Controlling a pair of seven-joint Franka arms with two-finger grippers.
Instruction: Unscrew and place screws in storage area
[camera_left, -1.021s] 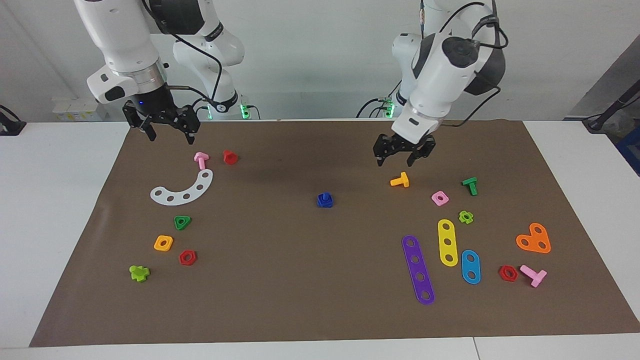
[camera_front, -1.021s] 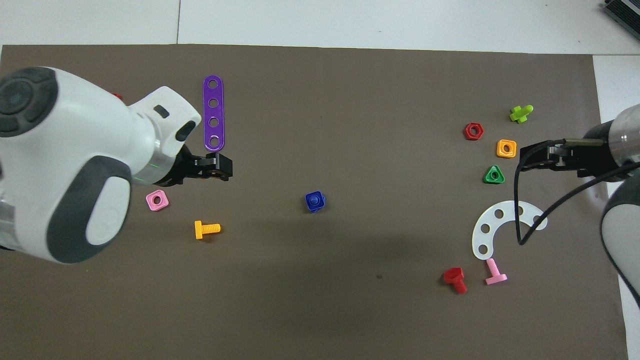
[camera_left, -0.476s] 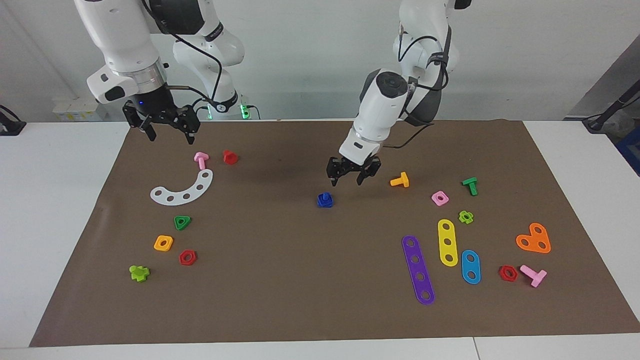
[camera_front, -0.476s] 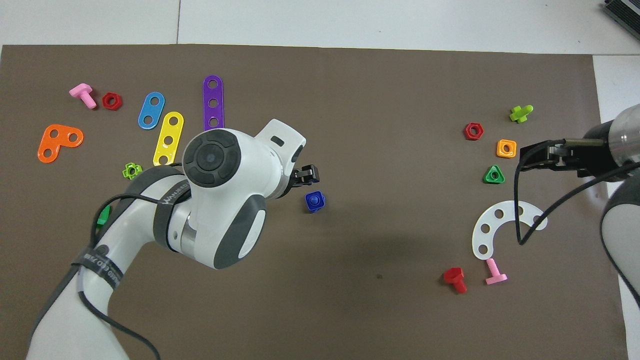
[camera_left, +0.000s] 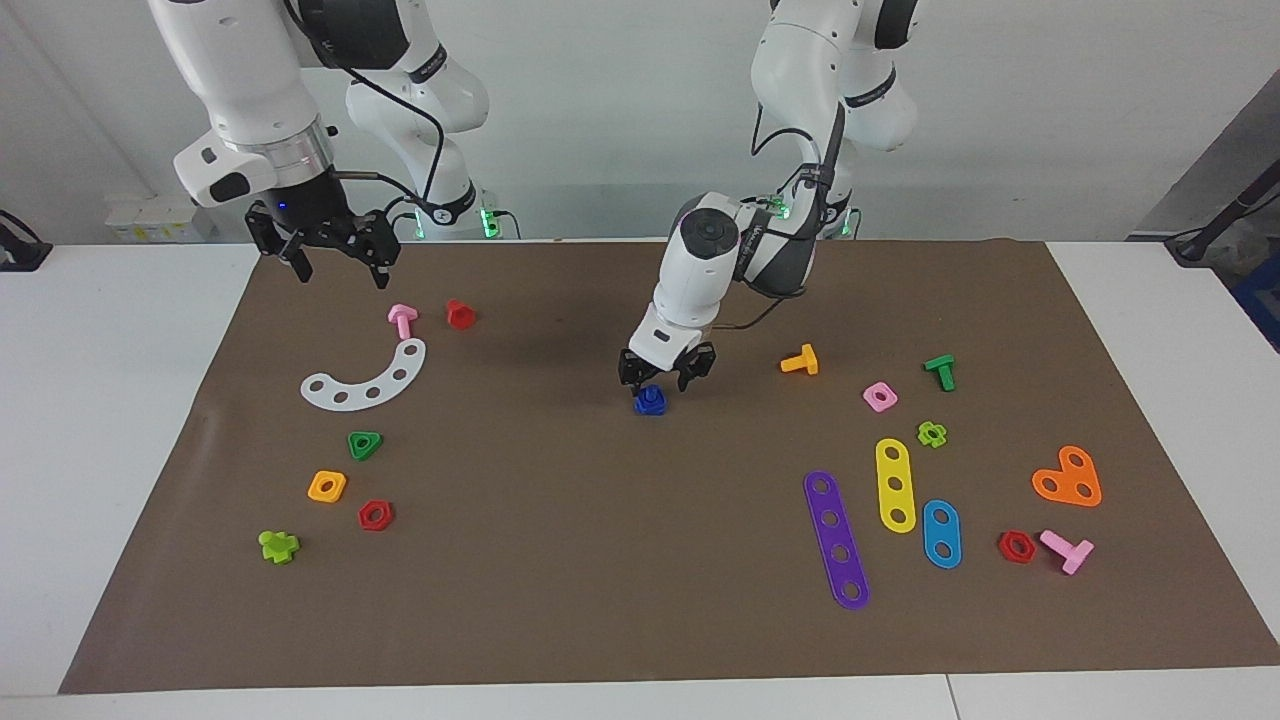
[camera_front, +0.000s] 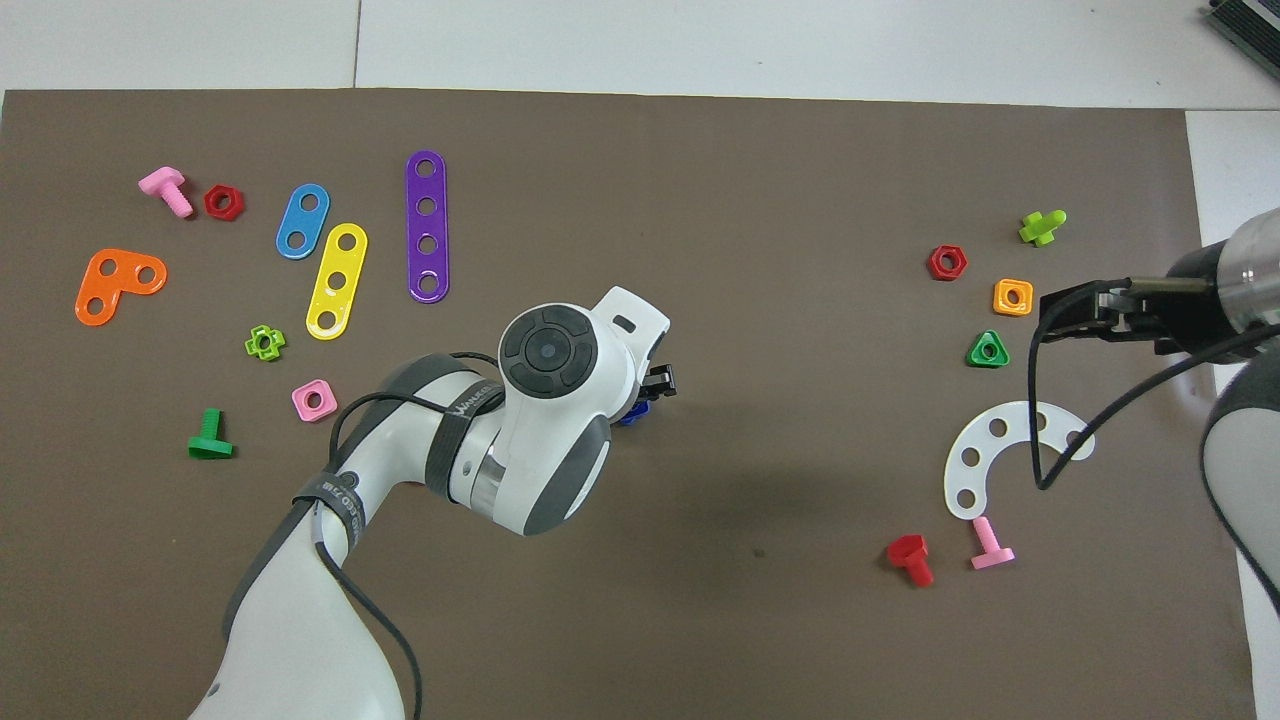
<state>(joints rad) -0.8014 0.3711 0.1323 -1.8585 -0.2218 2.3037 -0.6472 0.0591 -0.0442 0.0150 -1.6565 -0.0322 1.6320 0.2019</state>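
The dark-blue screw (camera_left: 651, 400) stands head-up on a blue square nut in the middle of the brown mat (camera_left: 560, 560). In the overhead view only its edge (camera_front: 632, 416) shows under the left arm's wrist. My left gripper (camera_left: 663, 380) is open and low, just above the screw, fingers spread to either side of it; I cannot tell if they touch it. It also shows in the overhead view (camera_front: 655, 388). My right gripper (camera_left: 340, 268) is open and empty, and waits in the air over the mat's corner at the right arm's end (camera_front: 1050, 318).
An orange bolt (camera_left: 801, 361) lies beside the screw toward the left arm's end, with a pink nut (camera_left: 880, 397), a green bolt (camera_left: 941, 371) and coloured strips (camera_left: 836, 538). A white arc plate (camera_left: 368, 380), pink bolt (camera_left: 402, 320) and red bolt (camera_left: 460, 314) lie at the right arm's end.
My left arm has swept from over the orange bolt toward the middle of the mat and come down over the blue screw. The right arm has not moved.
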